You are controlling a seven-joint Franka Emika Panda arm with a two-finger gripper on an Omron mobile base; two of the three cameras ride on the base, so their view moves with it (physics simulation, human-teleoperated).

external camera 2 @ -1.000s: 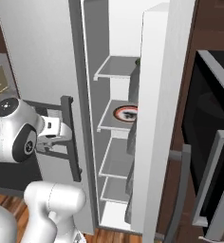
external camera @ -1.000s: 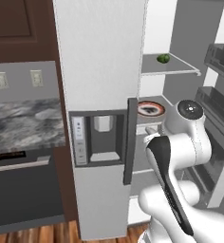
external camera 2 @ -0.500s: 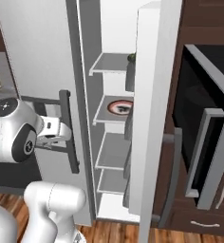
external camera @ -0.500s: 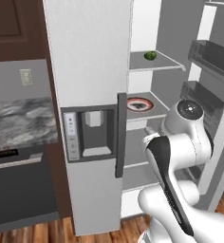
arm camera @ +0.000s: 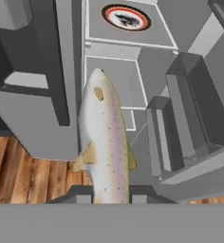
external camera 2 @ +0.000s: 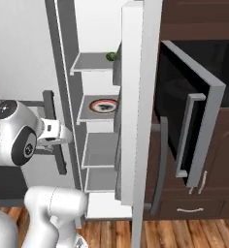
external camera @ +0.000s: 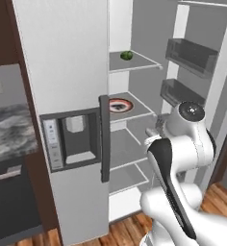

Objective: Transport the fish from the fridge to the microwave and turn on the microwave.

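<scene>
In the hand view my gripper (arm camera: 109,198) is shut on the tail end of the fish (arm camera: 104,137), a pale silver speckled body that stretches away from the fingers. Past its head stands the open fridge (arm camera: 111,80), with the white red-ringed plate (arm camera: 126,18) on a shelf. My hand (external camera: 153,131) hangs in front of the fridge's (external camera: 67,91) middle shelves, just outside them. To the right, the microwave (external camera 2: 177,111) has its dark-glass door swung open, with the black cavity (external camera 2: 208,53) behind it.
The plate (external camera: 119,104) lies on the second shelf and a small green round item (external camera: 127,55) on the top one. The fridge's right door (external camera 2: 138,97), with bins (external camera: 191,54), stands open between the shelves and the microwave. Below is wood floor (arm camera: 19,166).
Both base views have slid, so the camera has moved: the fridge shifted left and the microwave came further into the right view. The gripper still holds the fish.
</scene>
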